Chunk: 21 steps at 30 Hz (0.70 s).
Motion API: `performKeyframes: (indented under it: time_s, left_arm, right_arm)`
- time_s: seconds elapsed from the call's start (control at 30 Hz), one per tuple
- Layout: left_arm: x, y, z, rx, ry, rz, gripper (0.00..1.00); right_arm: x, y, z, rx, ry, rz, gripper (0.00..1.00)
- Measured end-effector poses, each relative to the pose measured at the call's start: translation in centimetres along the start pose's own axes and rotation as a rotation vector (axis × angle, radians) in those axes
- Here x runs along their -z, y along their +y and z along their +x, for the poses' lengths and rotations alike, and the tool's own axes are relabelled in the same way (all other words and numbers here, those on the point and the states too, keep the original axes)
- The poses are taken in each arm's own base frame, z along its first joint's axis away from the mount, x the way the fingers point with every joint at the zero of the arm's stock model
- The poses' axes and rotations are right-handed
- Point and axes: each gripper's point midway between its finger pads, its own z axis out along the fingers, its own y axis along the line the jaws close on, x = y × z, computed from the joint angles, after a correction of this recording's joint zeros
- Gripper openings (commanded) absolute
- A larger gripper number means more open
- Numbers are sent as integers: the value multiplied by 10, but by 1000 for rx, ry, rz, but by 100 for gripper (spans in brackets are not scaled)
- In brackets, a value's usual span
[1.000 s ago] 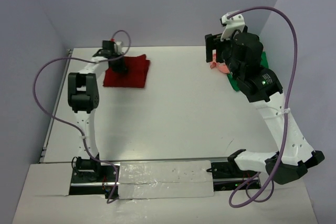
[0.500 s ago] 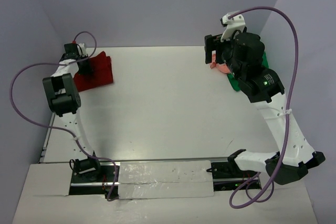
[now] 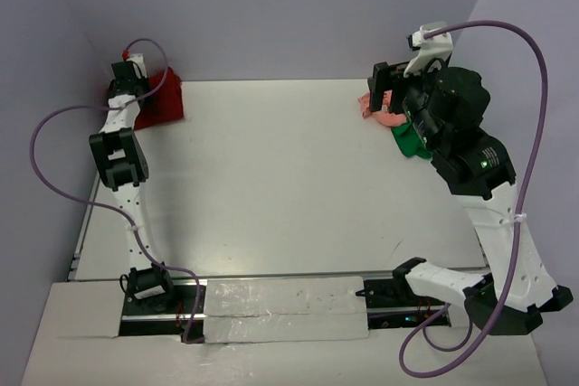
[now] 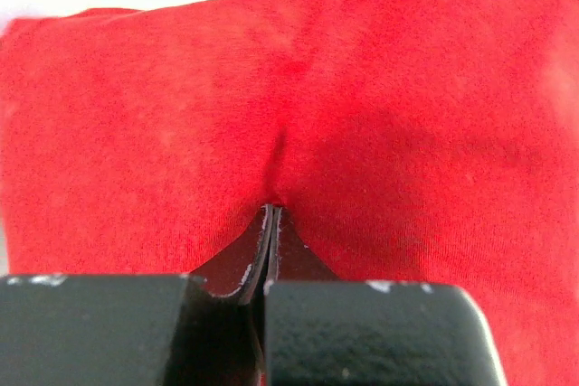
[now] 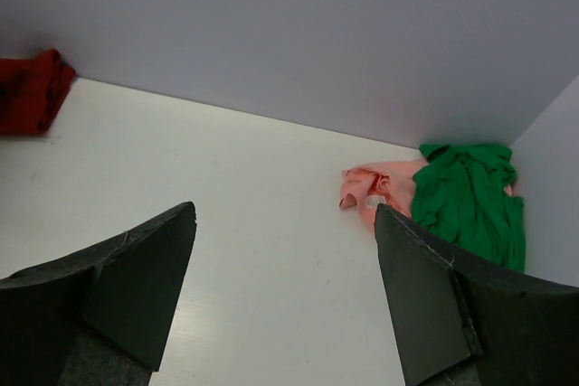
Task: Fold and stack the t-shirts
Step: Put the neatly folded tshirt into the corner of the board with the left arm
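A: Where do we stand at the left fingers (image 4: 271,223)?

B: We see them pressed together, with a pinch of the soft dark red t-shirt (image 4: 407,115) between the tips. Cloth fills the left wrist view.

A: And the right fingers (image 3: 387,95)?

B: Spread wide and holding nothing. They hang above the crumpled salmon-pink t-shirt (image 5: 375,189) and the bright green t-shirt (image 5: 470,201), which lie touching in the far right corner of the white table (image 3: 289,187).

A: What has changed?

B: Over the last second the left arm has dragged the red shirt, then a flat rectangle further in, to the far left corner. It still looks flat there. The right arm has drifted slightly rightward, and its 2 shirts have not moved.

A: What does that mean for us?

B: We judge that 1 shirt is being parked as the base of the stack. The other 2 are not yet folded, so most of the work remains.
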Motion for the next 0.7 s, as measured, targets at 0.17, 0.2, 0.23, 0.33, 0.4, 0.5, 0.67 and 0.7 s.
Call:
performKeyframes:
  time_s: [0.17, 0.2, 0.23, 0.33, 0.4, 0.5, 0.67, 0.7]
  left_arm:
    - [-7, 11, -10, 4, -48, -56, 0]
    - [-7, 13, -11, 8, -55, -61, 0]
    - [-7, 14, -13, 11, -68, -65, 4]
    - [-3, 16, -5, 19, -64, -70, 36]
    - [4, 16, 3, 28, -46, -68, 57]
    - [29, 15, -2, 43, -44, -59, 66]
    - [123, 6, -62, 68, -161, -5, 68]
    - [154, 2, -84, 73, -218, 19, 68]
  right_arm:
    - [4, -4, 0, -4, -8, 5, 86]
    - [3, -5, 1, -3, -4, 5, 86]
    - [2, -5, 4, -3, 2, 4, 86]
    - [-1, -3, 12, 0, 21, -2, 86]
    - [-3, 0, 17, 1, 32, -14, 87]
    - [-8, 6, 27, 7, 55, -42, 88]
    - [-26, 21, 54, 25, 115, -98, 88]
    - [-30, 24, 62, 30, 132, -108, 88]
